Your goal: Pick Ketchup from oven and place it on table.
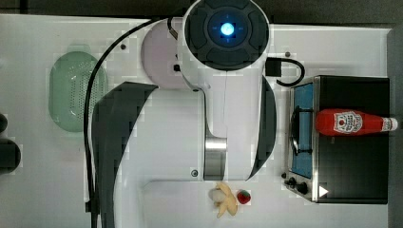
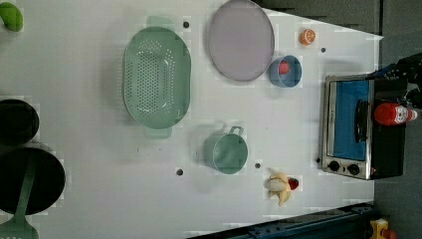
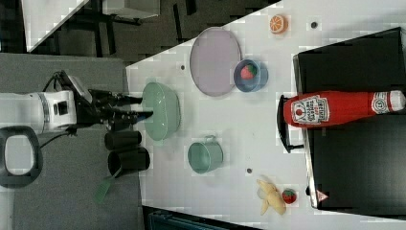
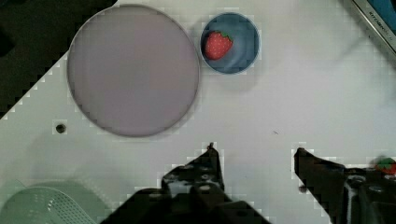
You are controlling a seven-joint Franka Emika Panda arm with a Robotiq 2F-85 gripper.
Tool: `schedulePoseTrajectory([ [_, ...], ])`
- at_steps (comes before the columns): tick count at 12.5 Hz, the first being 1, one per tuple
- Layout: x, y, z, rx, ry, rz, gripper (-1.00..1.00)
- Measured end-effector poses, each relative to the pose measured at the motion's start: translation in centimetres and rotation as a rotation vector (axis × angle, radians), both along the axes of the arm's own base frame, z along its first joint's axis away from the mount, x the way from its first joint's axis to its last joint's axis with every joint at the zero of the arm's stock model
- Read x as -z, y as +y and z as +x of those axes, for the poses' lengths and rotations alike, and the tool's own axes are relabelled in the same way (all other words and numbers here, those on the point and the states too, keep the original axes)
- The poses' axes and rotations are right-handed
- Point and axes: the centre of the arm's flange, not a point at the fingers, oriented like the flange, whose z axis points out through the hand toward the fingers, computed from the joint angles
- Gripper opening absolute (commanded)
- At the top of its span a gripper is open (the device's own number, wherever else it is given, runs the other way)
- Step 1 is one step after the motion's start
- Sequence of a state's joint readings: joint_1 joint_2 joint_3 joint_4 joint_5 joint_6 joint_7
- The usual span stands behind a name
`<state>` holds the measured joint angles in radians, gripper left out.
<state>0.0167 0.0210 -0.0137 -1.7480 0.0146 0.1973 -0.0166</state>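
Note:
The Ketchup (image 1: 354,122) is a red bottle with a white label and cap, lying on its side on the flat black top of the oven (image 1: 351,166). It also appears in the left view (image 2: 394,114) and the right view (image 3: 335,108). The oven (image 2: 348,124) stands at the table's end with its blue glass door shut. My gripper (image 4: 256,156) is open with nothing between its fingers (image 4: 210,161). It hangs high over the white table (image 4: 289,107), near a lilac plate and away from the bottle. In the right view the gripper (image 3: 136,108) sits at the right view's left.
A lilac plate (image 4: 133,70) and a blue bowl (image 4: 243,63) holding a strawberry lie below the wrist. A green colander (image 2: 157,77), a teal cup (image 2: 226,152), a peeled banana (image 2: 277,186) with a strawberry, an orange slice (image 2: 307,37) and black pots (image 2: 20,149) also stand on the table.

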Motion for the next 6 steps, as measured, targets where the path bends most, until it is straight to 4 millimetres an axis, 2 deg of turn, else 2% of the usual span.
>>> schedulePoseTrajectory([
  [2,-1.0,-1.0,-5.4,0.011,0.111,-0.013,0.8],
  [3,-2.9,-1.6,-7.9,0.026,0.115,0.001,0.99],
  [4,-5.2,-2.4,-9.4,0.042,0.077,-0.008,1.0],
  [6,-10.1,-3.6,-10.1,0.078,-0.047,-0.009,1.0],
])
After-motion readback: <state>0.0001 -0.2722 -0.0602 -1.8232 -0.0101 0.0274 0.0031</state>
